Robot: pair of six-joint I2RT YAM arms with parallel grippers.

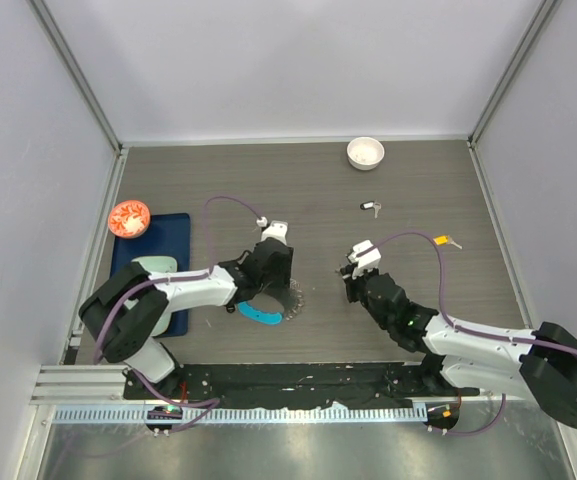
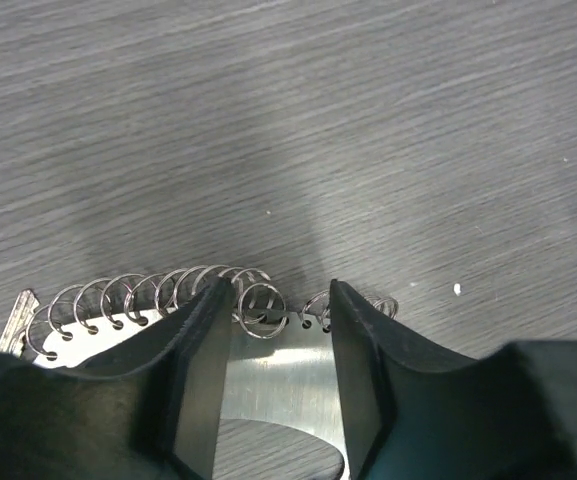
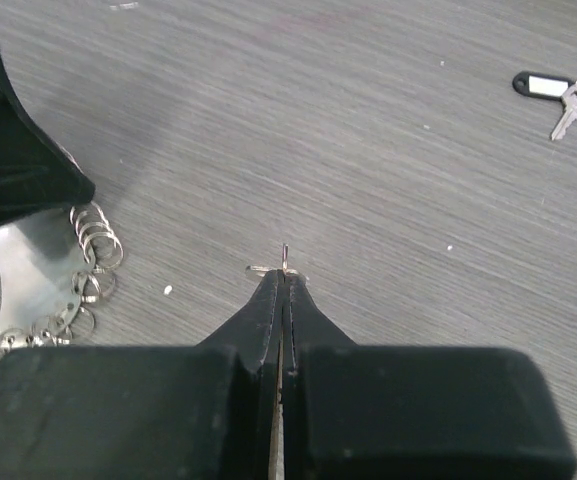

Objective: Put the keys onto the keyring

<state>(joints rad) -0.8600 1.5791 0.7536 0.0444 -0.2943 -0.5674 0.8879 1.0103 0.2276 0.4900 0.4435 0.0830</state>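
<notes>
The keyring (image 1: 268,312) lies on the table at centre: a silver curved plate (image 2: 278,375) edged with wire rings (image 2: 148,290), plus a blue segment (image 1: 258,314). My left gripper (image 1: 276,290) is down over it, jaws apart, and the plate runs under both fingertips (image 2: 203,340). One key (image 2: 18,318) hangs from the ring at its left end. My right gripper (image 1: 352,270) is shut on a small silver key (image 3: 285,258); only its thin tip and small ring show past the fingertips. It is right of the keyring (image 3: 38,270).
A key with a black tag (image 1: 370,207) lies farther back, also in the right wrist view (image 3: 546,86). A key with a yellow tag (image 1: 449,241) lies to the right. A white bowl (image 1: 365,152) stands at the back. A blue mat (image 1: 153,255) and a red object (image 1: 128,217) are at the left.
</notes>
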